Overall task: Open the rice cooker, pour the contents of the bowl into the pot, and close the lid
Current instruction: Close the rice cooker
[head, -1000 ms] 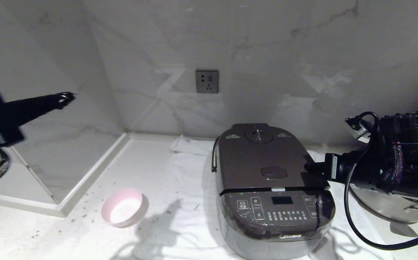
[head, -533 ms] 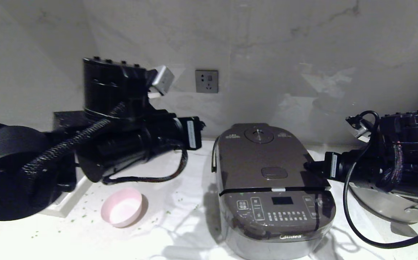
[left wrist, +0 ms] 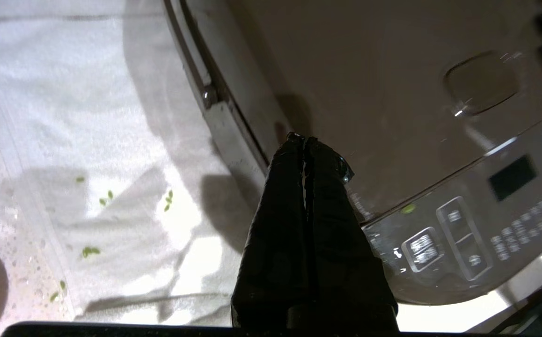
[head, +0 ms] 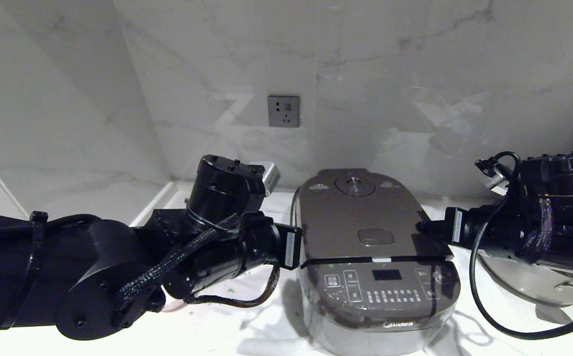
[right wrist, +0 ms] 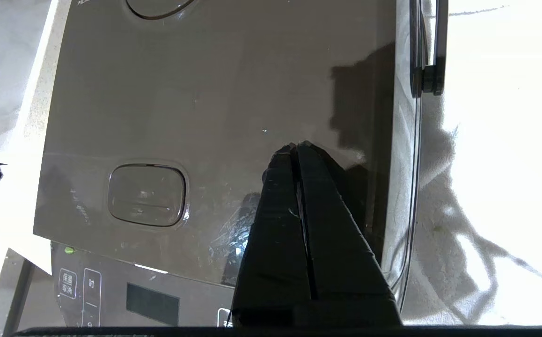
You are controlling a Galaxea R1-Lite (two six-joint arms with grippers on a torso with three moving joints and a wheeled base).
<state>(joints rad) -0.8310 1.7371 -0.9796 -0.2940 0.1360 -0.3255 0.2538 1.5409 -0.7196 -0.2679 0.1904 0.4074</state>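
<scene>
Rice cooker (head: 373, 257): I see it on the white cloth (left wrist: 65, 117) on the worktop, lid (head: 360, 217) down.
Left gripper (left wrist: 303, 140): fingers clenched, empty, at the cooker's left edge.
Right gripper (right wrist: 297, 145): fingers clenched, empty, over the lid's right side.
Handling: I judge the cooker heavy and stiff, its glossy lid slippery; better to press the oval button (head: 375, 236).

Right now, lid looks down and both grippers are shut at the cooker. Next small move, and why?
Probably bring the left gripper further in over the lid. It lies flat and closed, both grippers are empty, the right gripper already rests on the lid, and green bits lie on the cloth.
</scene>
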